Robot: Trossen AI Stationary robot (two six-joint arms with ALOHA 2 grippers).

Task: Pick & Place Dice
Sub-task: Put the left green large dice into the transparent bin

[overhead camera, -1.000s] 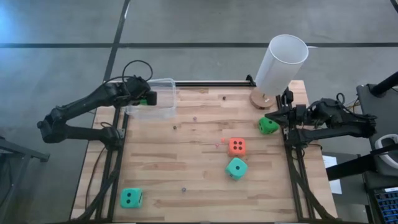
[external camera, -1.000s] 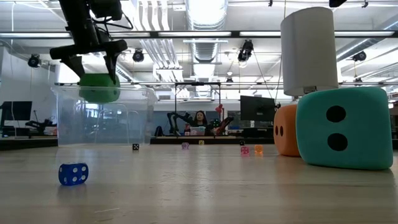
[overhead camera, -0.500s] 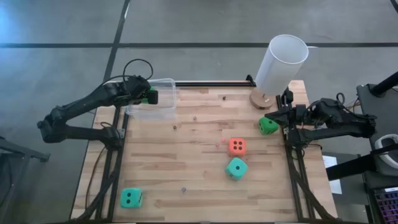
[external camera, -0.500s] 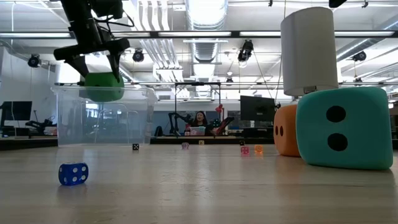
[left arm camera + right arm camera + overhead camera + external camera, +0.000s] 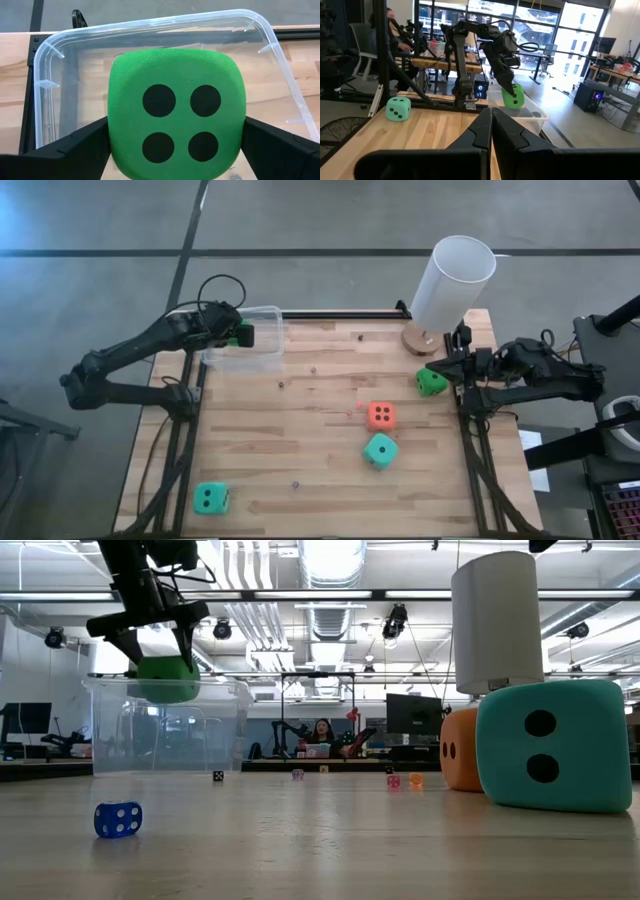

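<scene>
So the left pincer (image 5: 160, 640) sits upper left in the high view, right over the clear tub (image 5: 245, 340), fingers spread wide either side of a green die (image 5: 176, 112) that still looks wedged between them. The die looks like soft foam: light, squishy, a bit grippy, so I'd squeeze it on two flat opposite faces, not the rounded corners. Other dice stay out on the counter (image 5: 300, 430): orange die (image 5: 380, 415), teal die (image 5: 380, 450), another green die (image 5: 432, 382) by the right pincer (image 5: 432, 368), which is closed and empty, and a fourth-green die (image 5: 210, 498) lower left.
</scene>
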